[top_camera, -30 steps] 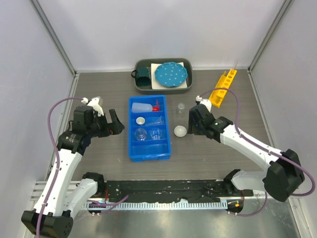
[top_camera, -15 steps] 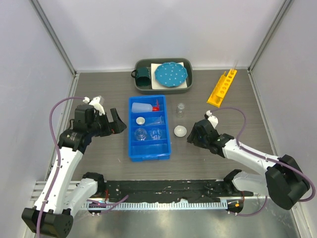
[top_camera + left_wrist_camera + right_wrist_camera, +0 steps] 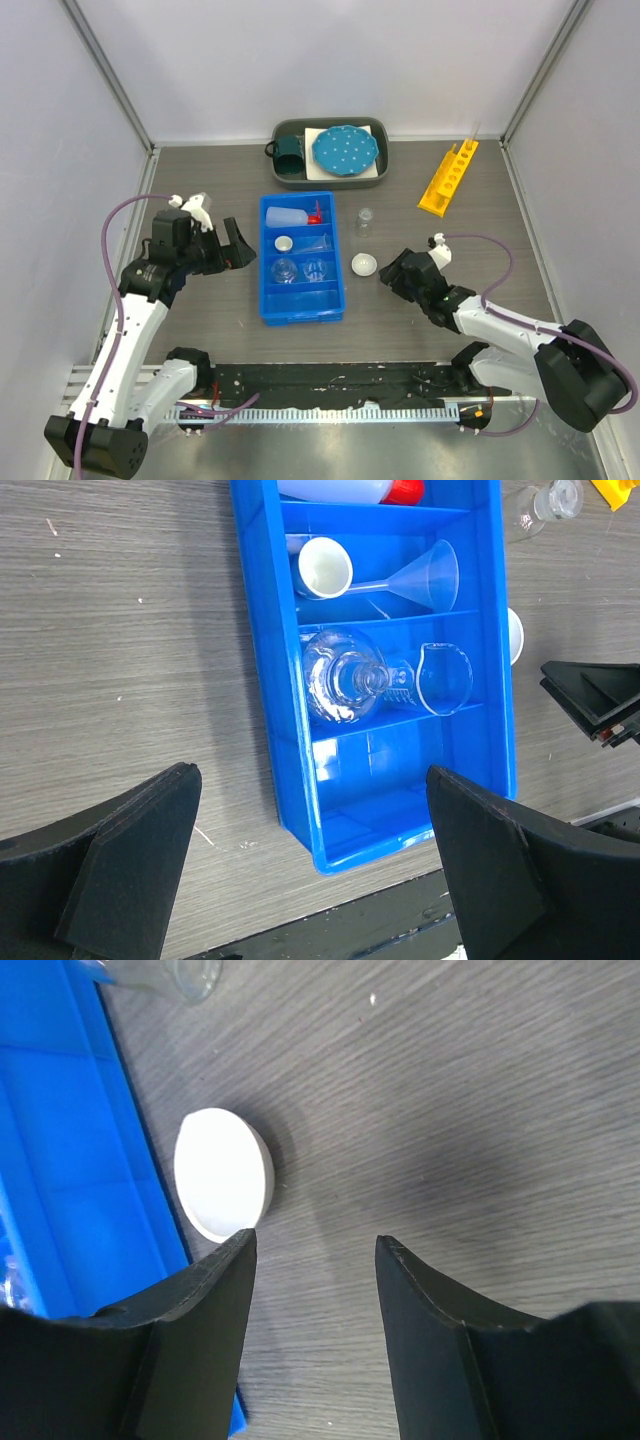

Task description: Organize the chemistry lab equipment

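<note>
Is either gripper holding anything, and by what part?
Nothing is held. The left gripper is open above the table, just left of the blue bin; the right gripper is open near the small white dish.

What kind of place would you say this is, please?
Likely a robot test cell staged as a chemistry bench: a blue bin holding a funnel and flask, and a yellow test-tube rack on the table.
</note>
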Motion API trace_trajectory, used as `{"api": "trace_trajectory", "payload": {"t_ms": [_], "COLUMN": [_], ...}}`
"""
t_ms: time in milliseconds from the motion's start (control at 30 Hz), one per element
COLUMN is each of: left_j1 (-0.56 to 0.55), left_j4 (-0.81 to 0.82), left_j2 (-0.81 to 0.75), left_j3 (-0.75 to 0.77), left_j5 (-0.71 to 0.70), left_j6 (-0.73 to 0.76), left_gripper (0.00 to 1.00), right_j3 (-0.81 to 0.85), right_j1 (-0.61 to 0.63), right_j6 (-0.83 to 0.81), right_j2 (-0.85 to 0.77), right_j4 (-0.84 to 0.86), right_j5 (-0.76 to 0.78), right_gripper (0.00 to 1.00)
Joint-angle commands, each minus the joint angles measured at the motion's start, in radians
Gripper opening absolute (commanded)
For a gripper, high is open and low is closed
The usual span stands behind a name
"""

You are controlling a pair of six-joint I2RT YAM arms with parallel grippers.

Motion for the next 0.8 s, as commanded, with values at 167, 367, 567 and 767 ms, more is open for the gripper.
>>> {"api": "trace_trajectory", "payload": {"t_ms": [167,367,567,767], "left_j1": [-0.005,-0.003,-0.005,-0.003], "left_j4": [0.045,0.038,0.037,0.026], "left_j2": [0.01,0.002,-0.001,-0.009], "left_j3": [0.007,0.009,0.003,0.009], "left_j5": [0.017,0.012,0.003,-0.009], "left_j6": [0.011,0.012,0.019,0.026], "left_gripper": [1.0,1.0,1.0,1.0], "right_j3": [0.019,0.03,0.053,0.059], "right_j1": [-0.008,-0.01,-0.008,-0.008], "right_j6": [0.058,0.078,0.08,0.081], "right_j2": [0.061,0.128,0.191,0.233], "right_j4": [0.165,0.223,0.26,0.288], "right_j5": [0.042,0.03,0.011,0.004], "right_gripper": [0.56,0.56,0.55,0.55]}}
